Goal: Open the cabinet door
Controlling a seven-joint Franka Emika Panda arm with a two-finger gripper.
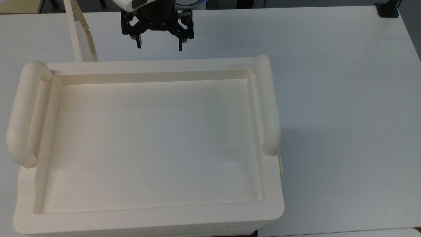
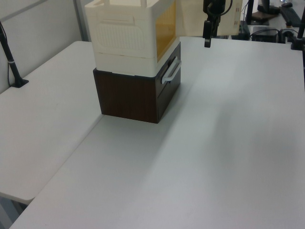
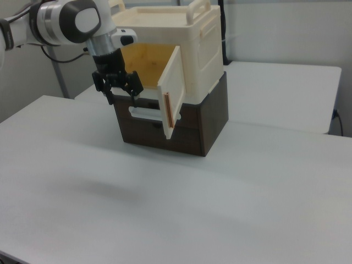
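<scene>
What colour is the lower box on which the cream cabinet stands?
Dark brown, wood-like; the lower box shows best in the left view.

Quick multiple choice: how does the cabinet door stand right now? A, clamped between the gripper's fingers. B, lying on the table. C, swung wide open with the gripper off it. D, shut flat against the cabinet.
C: the cabinet door stands swung out from the cabinet, and the open gripper hangs apart from it.

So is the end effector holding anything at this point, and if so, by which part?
Nothing is held. The end effector hangs open in front of the cabinet, apart from the swung-open cabinet door.
</scene>
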